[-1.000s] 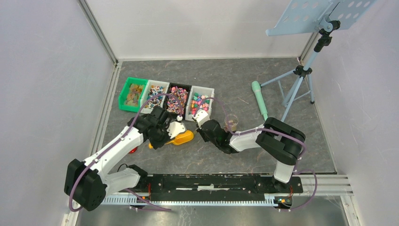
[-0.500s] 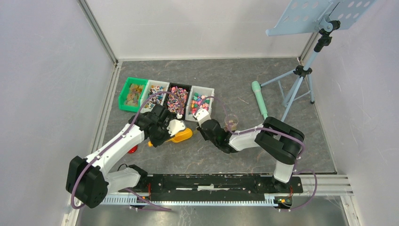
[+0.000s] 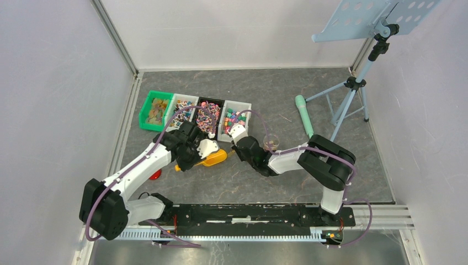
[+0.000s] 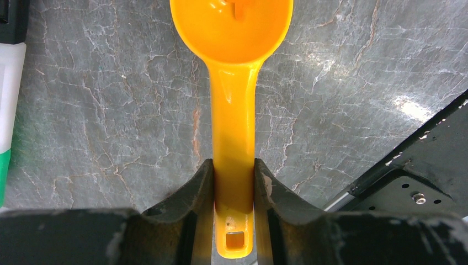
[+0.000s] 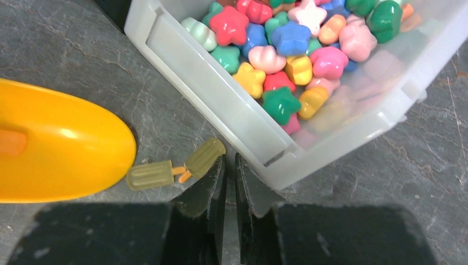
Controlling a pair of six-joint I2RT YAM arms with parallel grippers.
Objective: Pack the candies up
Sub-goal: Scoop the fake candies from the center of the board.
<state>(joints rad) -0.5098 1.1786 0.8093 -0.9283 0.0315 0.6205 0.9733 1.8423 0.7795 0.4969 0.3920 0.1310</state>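
Across the grey marbled table (image 3: 309, 88), four bins (image 3: 197, 110) in a row hold the candies (image 5: 287, 61). Just in front of them the left gripper (image 4: 234, 168) pinches the handle of the orange scoop (image 4: 234, 127). The right gripper (image 5: 230, 165) sits at the corner of the rightmost white bin (image 5: 221, 99), fingers nearly pressed together with nothing visible between them, and two olive lolly-shaped sweets (image 5: 165, 171) lie on the table just beside its tip.

An orange scoop (image 3: 212, 160) is near the centre, a red lid (image 3: 156, 175) at lower left, and a pale green stick (image 3: 304, 122) beside a blue music stand (image 3: 353, 83) at upper right.
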